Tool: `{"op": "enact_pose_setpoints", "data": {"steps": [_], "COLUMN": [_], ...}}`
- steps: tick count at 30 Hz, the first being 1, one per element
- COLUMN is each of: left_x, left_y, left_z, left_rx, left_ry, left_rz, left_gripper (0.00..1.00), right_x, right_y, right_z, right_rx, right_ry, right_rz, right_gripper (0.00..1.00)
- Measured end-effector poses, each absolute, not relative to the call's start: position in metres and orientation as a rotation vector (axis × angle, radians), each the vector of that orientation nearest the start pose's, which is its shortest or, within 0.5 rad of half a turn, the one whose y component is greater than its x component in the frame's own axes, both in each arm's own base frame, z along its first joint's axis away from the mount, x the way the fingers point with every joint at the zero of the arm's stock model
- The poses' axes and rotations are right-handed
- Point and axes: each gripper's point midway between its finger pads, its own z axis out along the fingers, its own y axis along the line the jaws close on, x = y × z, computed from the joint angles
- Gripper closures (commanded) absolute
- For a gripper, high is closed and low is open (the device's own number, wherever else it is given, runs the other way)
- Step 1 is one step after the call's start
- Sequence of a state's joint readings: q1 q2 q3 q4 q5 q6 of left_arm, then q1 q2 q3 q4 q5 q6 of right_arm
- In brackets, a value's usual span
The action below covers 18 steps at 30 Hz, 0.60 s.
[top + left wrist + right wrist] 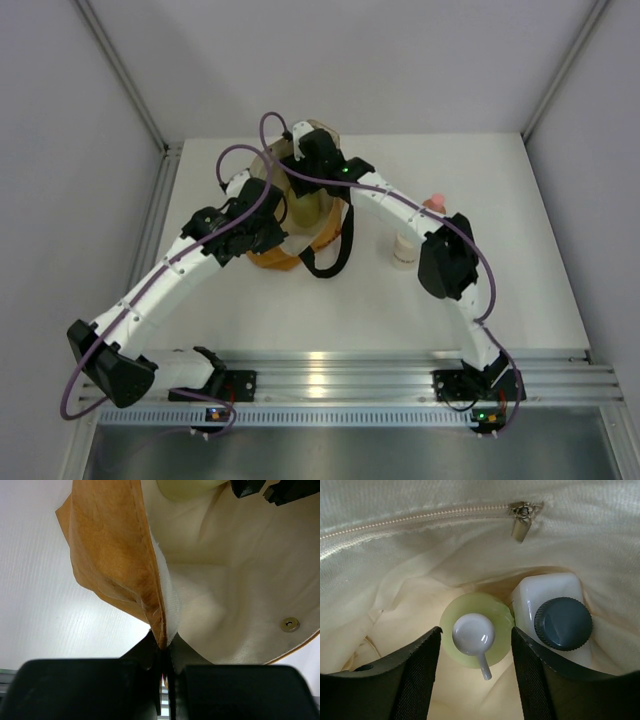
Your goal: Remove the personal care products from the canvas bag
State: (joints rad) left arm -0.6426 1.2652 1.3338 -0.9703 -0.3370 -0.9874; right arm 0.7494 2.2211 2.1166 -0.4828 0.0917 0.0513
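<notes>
Toward the back of the white table [250, 320], the canvas bag [272, 260] is seen standing with its mouth open. Its mustard-and-cream rim is pinched by the left gripper [164, 650], whose jaws are closed tight on the cloth. The right gripper [476, 645] is lowered inside the bag, fingers spread apart on either side of the pale yellow-green bottle [492, 611]. Just beside it, the white bottle with dark cap [563, 623] is lodged upright. Outside the bag, the squat white jar [404, 250] and the orange-pink bottle [434, 202] are stood on the table near the right arm.
</notes>
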Motion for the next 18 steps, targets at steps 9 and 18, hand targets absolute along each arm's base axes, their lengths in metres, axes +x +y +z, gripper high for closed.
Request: {"op": "enact_pose_setpoints", "data": {"steps": [9, 18], "left_x": [0.271, 0.272], "left_y": [-0.172, -0.172], "left_z": [0.232, 0.236], "left_rx": [-0.554, -0.555], "left_ry": [2.36, 2.348], "left_rz": [-0.337, -0.35], "left_gripper": [1.0, 1.0], "right_x": [0.465, 0.468], "right_y": [0.412, 0.414], "right_z": [0.165, 0.158], "right_rx": [-0.704, -0.701], "right_ry": [2.088, 2.092], "right_rz": [0.367, 0.373], "right_gripper": [0.47, 0.66]}}
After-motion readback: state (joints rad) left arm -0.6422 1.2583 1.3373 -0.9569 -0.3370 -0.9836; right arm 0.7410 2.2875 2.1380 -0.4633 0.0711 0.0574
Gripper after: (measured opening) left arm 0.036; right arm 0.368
